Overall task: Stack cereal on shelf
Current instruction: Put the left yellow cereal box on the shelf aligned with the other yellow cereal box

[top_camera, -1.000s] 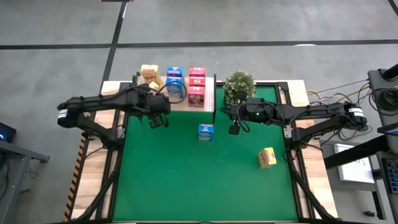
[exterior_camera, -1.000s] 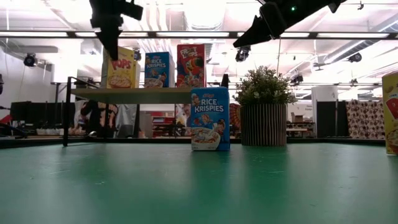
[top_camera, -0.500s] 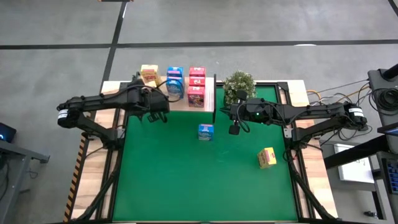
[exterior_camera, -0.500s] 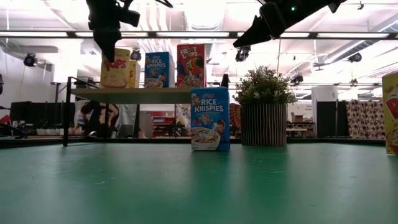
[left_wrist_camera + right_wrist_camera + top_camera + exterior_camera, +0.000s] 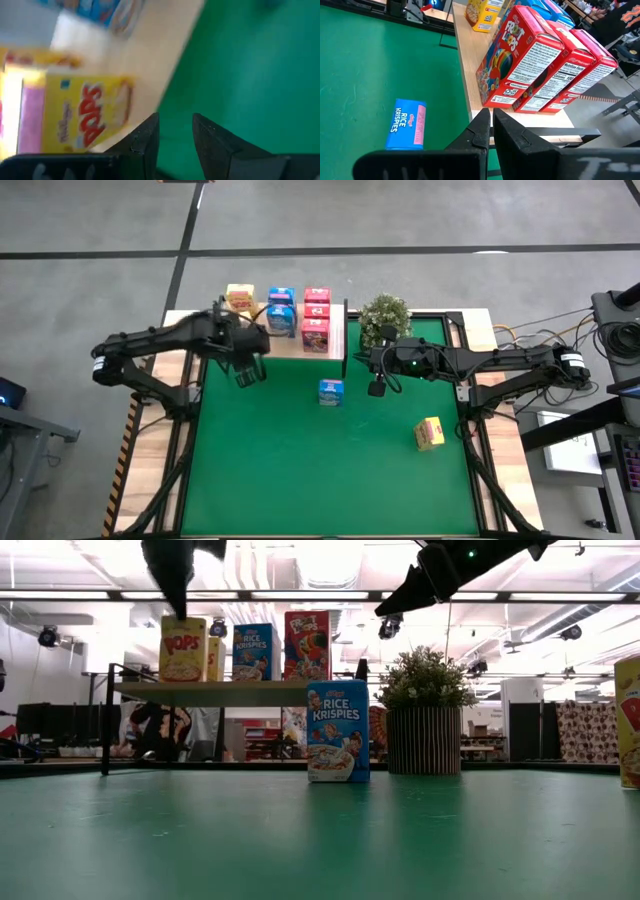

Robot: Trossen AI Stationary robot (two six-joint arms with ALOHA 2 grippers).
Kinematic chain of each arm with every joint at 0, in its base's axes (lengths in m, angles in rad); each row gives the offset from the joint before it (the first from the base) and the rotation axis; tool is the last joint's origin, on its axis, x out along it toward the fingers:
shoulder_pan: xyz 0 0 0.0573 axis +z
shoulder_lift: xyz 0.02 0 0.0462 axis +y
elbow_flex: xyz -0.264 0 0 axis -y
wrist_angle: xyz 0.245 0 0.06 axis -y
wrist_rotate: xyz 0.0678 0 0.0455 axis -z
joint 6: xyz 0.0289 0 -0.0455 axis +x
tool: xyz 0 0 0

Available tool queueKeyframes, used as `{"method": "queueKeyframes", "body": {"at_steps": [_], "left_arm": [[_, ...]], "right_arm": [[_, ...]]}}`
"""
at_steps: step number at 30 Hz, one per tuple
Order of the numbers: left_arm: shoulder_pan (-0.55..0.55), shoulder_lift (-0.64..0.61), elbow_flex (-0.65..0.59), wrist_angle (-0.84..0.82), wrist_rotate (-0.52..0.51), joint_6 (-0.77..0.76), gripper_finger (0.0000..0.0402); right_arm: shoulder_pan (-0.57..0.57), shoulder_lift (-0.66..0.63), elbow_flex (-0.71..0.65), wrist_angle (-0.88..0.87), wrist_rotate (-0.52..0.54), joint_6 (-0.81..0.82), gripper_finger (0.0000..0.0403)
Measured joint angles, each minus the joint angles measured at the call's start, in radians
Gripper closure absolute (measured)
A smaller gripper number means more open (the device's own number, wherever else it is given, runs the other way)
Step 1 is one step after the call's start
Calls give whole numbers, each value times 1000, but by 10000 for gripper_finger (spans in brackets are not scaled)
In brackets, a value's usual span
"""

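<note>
The light-wood shelf stands at the mat's far edge. On it stand two yellow boxes, the front one marked Pops, two blue boxes and three pink-red boxes. A third blue box stands upright on the mat in front of the shelf's right end. A yellow box stands on the mat's right part. My left gripper hangs open above the shelf's near left edge, clear of the Pops box. My right gripper hovers shut beside the plant.
A small potted plant stands right of the shelf, close under my right arm. The shelf's black legs rise at its left end. The mat's near half lies open in front of both grippers.
My left gripper has risen and drawn back from the yellow Pops box toward the near edge. The box was tilted on the shelf's left end half a second ago and now stands upright there.
</note>
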Motion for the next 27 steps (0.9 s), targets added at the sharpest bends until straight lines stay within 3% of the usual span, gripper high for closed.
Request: {"method": "queueKeyframes", "body": {"at_steps": [2,10,20,27], "left_arm": [[1,1,74,1,37,49,302],[62,-4,269,-42,-16,120,270],[194,-5,280,-37,-21,318,156],[285,-4,269,-35,75,416,139]], "right_arm": [[0,0,0,0,0,0,390],[0,0,0,3,0,-5,390],[0,0,-6,0,0,26,390],[0,0,-8,0,0,26,390]]}}
